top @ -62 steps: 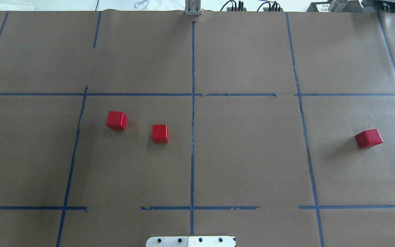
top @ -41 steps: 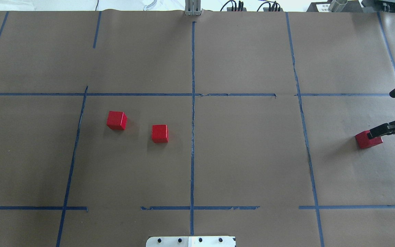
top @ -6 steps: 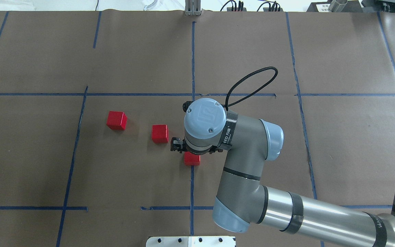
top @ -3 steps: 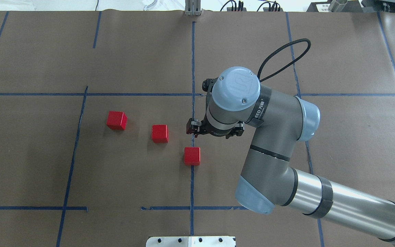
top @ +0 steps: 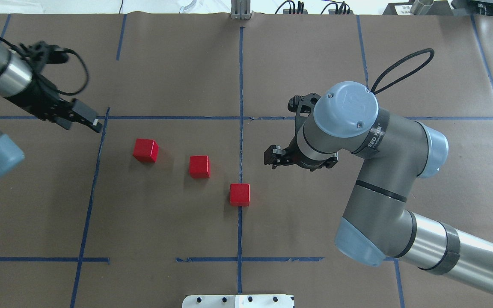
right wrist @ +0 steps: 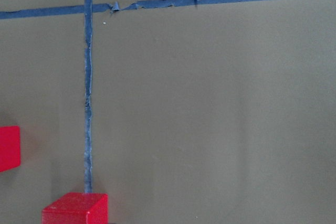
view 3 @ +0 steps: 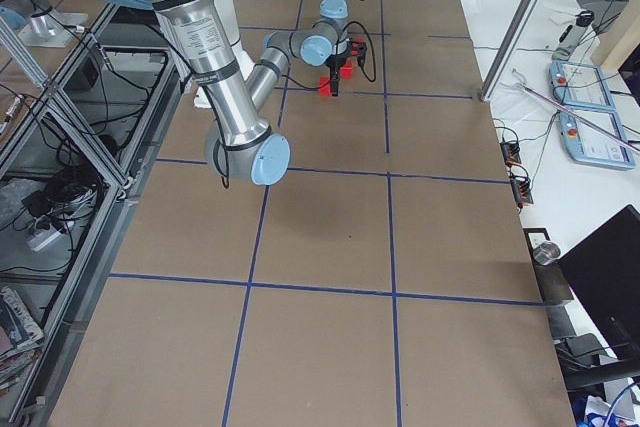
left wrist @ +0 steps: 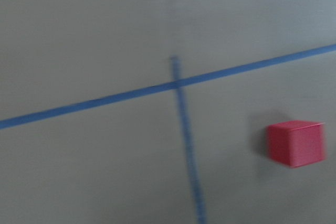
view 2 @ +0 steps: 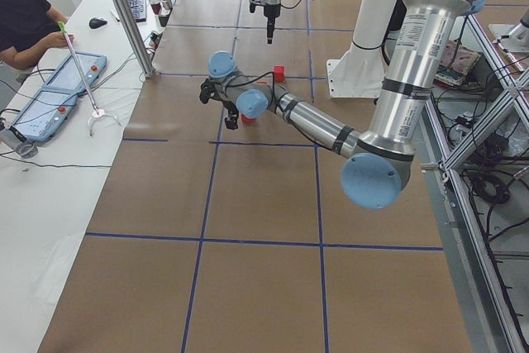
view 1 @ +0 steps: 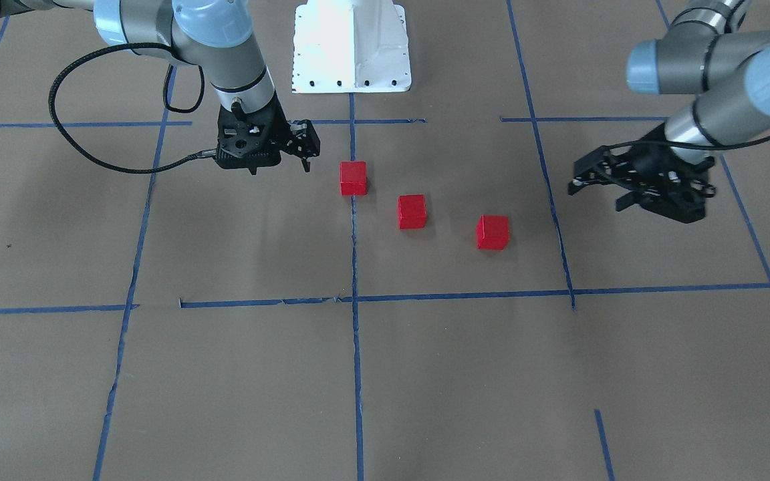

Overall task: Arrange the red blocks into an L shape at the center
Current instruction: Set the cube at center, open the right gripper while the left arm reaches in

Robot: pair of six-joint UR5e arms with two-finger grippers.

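Front view: we see the right gripper point(view 1: 305, 148) empty w/ jaws apart, near the center block point(view 1: 353, 178). The left gripper point(view 1: 595, 187) hangs spread wide, holding nothing. Overhead: the middle block point(top: 199, 166) and the outer block point(top: 145, 150) run off from the center one in a diagonal, none touching, so no L yet. Left wrist cam is blurred. Risk, we think: a fingertip descending off-center may push a cube away or twist it, esp. once it is close beside a neighbour.

table point(top: 315, 256) — brown paper, blue tape lines point(top: 241, 85) | three red blocks point(top: 199, 166) apart, diagonal row
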